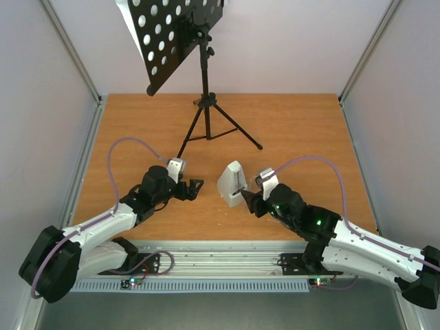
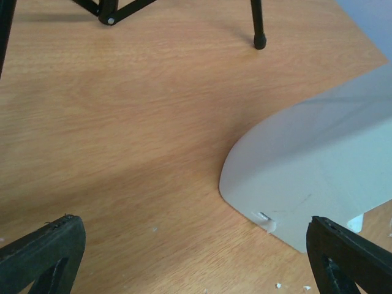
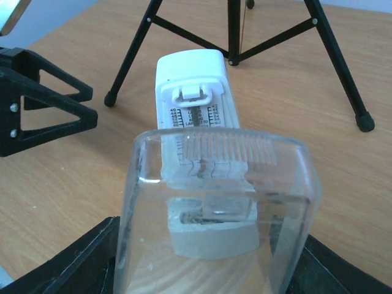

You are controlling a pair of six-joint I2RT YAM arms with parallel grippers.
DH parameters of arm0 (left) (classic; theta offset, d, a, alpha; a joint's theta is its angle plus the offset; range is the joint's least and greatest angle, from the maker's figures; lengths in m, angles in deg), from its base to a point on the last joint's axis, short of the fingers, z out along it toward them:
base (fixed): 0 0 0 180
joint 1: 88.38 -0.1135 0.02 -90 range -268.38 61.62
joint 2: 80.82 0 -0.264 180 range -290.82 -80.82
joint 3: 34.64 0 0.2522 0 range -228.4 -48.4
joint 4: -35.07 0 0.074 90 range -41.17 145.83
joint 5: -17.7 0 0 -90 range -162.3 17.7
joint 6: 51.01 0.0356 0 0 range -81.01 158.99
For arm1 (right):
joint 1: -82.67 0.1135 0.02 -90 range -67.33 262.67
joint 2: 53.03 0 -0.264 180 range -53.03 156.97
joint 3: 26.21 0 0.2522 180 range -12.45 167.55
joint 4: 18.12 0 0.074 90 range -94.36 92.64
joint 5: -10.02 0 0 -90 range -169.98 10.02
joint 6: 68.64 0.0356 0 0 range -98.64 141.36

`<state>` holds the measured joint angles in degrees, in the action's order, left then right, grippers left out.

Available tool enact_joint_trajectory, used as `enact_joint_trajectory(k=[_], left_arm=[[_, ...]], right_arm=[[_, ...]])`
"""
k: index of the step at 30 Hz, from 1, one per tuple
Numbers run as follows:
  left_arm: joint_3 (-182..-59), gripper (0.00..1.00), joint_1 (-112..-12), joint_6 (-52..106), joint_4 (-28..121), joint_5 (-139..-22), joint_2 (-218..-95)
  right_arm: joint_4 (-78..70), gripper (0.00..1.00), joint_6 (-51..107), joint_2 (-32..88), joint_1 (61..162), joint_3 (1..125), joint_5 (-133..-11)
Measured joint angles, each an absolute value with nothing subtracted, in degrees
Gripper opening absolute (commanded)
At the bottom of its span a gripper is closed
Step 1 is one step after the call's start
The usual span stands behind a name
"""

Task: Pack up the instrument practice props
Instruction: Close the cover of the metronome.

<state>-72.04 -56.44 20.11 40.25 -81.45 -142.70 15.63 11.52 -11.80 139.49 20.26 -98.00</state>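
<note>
The black tripod music stand (image 1: 205, 117) stands at the back of the table, its round-holed desk (image 1: 172, 34) tilted. A white sheet edge (image 1: 128, 20) shows beside the desk's left side. The white pyramid metronome (image 1: 232, 180) stands upright mid-table. It also shows in the right wrist view (image 3: 193, 79) and the left wrist view (image 2: 318, 165). My right gripper (image 1: 249, 199) (image 3: 214, 245) is shut on a clear plastic cover (image 3: 214, 184), held just in front of the metronome's scale face. My left gripper (image 1: 194, 187) (image 2: 193, 223) is open and empty, just left of the metronome.
The stand's three legs spread over the back middle of the table, one foot (image 1: 258, 146) behind the metronome. Grey walls and metal rails (image 1: 82, 158) enclose the wooden table (image 1: 309, 130). Small white crumbs (image 2: 153, 229) lie on the wood.
</note>
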Motion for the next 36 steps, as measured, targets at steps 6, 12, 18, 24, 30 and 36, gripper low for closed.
enact_joint_trajectory(k=[6,12,18,24,30,36], left_arm=[[-70.75,0.99,-56.44,21.49,40.12,-80.33,-142.46],[-70.33,0.99,-56.44,21.88,39.57,-79.68,-140.76],[-70.09,0.99,-56.44,22.01,39.27,-79.52,-140.76],[-70.09,0.99,-56.44,22.76,38.87,-79.50,-141.37],[-70.09,0.99,-56.44,23.00,38.68,-79.48,-142.70],[-70.09,0.99,-56.44,23.06,38.57,-79.35,-143.12]], right_arm=[[6.26,0.54,8.04,-7.41,140.54,16.72,-101.80],[-2.36,0.55,4.08,-2.88,138.86,15.54,-101.54],[-8.45,0.55,2.18,-1.51,132.65,15.12,-96.49],[-13.00,0.54,-0.46,2.14,132.06,14.79,-92.47],[-17.41,0.54,-1.84,6.23,131.88,12.83,-91.69],[-20.93,0.55,-3.26,9.31,131.84,12.52,-91.55]])
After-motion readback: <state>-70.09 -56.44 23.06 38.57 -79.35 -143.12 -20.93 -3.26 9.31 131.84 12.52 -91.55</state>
